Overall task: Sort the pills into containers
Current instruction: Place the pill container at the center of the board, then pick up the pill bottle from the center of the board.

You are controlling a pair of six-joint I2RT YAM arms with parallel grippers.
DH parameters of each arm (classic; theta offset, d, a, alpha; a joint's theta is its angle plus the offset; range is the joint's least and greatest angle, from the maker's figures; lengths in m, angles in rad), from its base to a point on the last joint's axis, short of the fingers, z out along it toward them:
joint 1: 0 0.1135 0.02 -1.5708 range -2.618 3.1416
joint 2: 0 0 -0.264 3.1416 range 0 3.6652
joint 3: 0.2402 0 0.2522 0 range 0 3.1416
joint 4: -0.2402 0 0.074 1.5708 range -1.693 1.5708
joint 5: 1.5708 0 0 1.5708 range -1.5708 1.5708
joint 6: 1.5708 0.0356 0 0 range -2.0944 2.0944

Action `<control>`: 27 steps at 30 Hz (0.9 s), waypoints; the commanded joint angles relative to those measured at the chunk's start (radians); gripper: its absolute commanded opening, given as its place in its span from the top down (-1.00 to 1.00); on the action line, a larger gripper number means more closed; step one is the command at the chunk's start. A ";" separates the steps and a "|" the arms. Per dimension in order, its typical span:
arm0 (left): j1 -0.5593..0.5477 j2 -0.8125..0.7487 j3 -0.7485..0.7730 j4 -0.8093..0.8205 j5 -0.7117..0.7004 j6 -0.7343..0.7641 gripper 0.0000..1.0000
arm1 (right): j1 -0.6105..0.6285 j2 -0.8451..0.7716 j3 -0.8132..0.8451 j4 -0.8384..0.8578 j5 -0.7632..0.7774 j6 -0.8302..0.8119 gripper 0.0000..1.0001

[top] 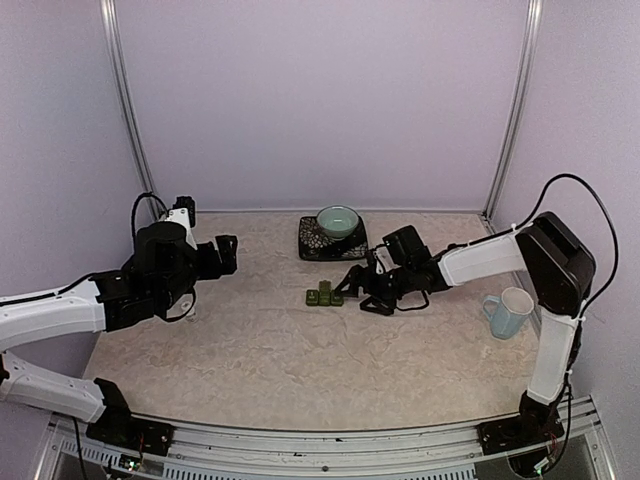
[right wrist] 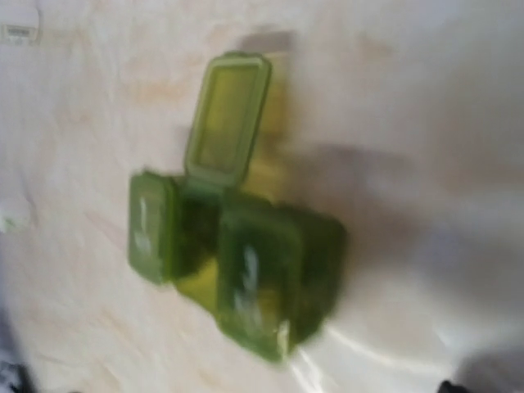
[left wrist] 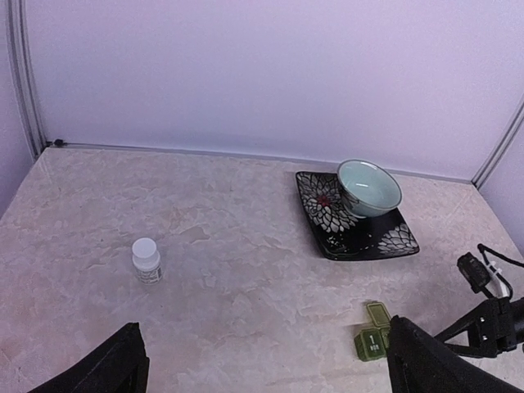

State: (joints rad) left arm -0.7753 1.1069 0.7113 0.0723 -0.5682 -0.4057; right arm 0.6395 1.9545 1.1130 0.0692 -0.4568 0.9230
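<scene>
R gripper (top: 360,295): low over table (top: 280,370), jaws spread, nothing between them, just right of the containers (top: 323,296). Containers = dark green 3-compartment strip, near table centre, in front of the black patterned plate (top: 312,243). One lid (right wrist: 229,123) flipped up, seems the middle one; the other two shut. R wrist view blurry, contents can't be made out.

L gripper (top: 225,257): wide, holding nothing, up over the table's left side, well apart from the strip. Small white bottle (left wrist: 146,260) upright below it.

Teal bowl (top: 338,220) on plate, tilted. Pale blue mug (top: 510,312) at far right, by R arm.
</scene>
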 commanded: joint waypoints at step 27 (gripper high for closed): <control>0.315 0.117 0.014 -0.311 0.191 -0.266 -0.75 | -0.009 -0.451 0.026 -0.248 0.297 -0.686 -1.00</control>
State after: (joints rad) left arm -0.4667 1.2602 0.6872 -0.1818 -0.4191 -0.6079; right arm 0.6392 1.5017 1.0885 -0.1192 -0.1123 0.2409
